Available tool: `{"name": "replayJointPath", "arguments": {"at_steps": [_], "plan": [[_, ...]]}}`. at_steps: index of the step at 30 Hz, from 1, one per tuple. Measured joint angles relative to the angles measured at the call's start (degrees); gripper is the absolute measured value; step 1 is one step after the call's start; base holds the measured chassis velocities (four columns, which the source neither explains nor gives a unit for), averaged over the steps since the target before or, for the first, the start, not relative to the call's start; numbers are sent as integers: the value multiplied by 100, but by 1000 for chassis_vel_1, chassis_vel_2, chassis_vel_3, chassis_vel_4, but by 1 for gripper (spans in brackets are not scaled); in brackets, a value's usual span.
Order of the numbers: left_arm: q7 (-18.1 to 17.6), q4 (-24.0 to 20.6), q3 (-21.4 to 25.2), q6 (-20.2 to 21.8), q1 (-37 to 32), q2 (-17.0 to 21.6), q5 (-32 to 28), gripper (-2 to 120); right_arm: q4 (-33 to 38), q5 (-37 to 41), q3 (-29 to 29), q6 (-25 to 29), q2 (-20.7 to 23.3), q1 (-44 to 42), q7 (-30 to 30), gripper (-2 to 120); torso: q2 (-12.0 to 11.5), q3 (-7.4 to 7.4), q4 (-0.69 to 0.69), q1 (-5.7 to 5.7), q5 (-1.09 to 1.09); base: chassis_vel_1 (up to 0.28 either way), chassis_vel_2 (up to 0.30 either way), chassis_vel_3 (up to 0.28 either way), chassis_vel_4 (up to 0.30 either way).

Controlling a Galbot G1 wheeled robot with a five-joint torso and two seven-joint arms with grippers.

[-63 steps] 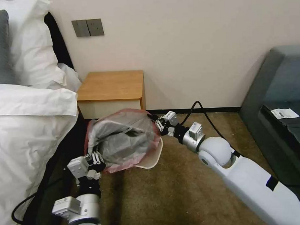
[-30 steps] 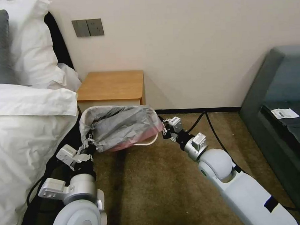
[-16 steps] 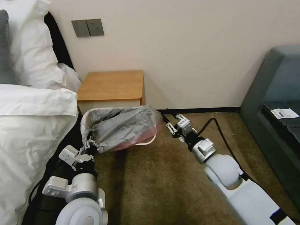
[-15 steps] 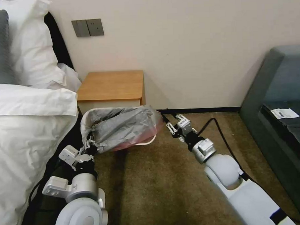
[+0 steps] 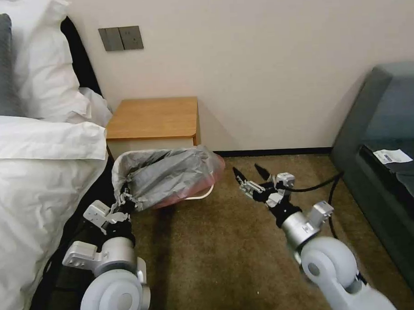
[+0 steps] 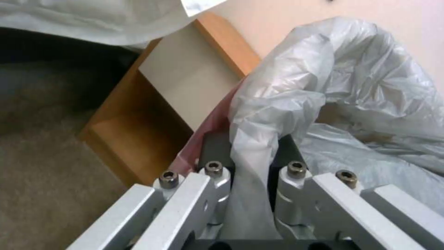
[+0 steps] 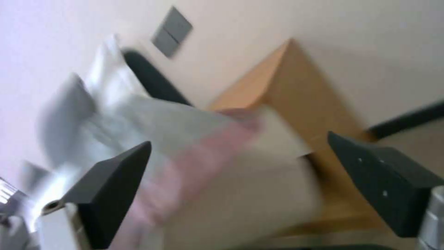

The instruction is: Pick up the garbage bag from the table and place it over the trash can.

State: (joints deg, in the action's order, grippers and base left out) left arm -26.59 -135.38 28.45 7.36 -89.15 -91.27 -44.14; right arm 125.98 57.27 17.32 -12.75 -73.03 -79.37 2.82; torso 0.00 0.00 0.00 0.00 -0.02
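Note:
The grey garbage bag (image 5: 166, 175) with its pink-red band lies draped over the mouth of the trash can, whose cream rim (image 5: 203, 195) peeks out below it. The can stands on the carpet in front of the wooden table (image 5: 152, 117). My left gripper (image 5: 125, 199) is at the bag's near left corner, shut on a fold of the plastic. The left wrist view shows that fold of the bag (image 6: 347, 76) pinched in the gripper (image 6: 252, 149). My right gripper (image 5: 250, 172) hangs open over the carpet, to the right of the bag and apart from it. The right wrist view has its dark fingers (image 7: 116, 180) spread wide with nothing between them.
A bed with white bedding (image 5: 34, 181) fills the left side, close to my left arm. A dark upholstered piece (image 5: 389, 142) stands at the right. A black cable (image 5: 318, 184) trails from the right wrist. Open carpet (image 5: 220, 255) lies in the middle.
The bag shifted away from me along with the can. The right gripper let go of its right edge, opened, and pulled back right and toward me. The left gripper kept its hold.

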Motion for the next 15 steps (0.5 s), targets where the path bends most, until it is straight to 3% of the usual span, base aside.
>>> {"name": "replayJointPath", "arguments": {"at_steps": [6, 8, 15], "plan": [[4, -120, -48, -5, -96, -27, -16, 9, -93, 888, -30, -118, -884, 160, 261, 100, 0, 0, 1, 0, 1, 0, 0, 0, 0], [7, -164, -45, -8, -137, -33, -16, 9, -172, 962, -17, -133, -1248, 159, 267, 100, 0, 0, 1, 0, 1, 0, 0, 0, 0], [10, -225, -32, -13, -170, -63, -14, 9, -412, 837, -111, -138, -1845, 110, 144, 100, 0, 0, 1, 0, 0, 0, 0, 0, 0]]}}
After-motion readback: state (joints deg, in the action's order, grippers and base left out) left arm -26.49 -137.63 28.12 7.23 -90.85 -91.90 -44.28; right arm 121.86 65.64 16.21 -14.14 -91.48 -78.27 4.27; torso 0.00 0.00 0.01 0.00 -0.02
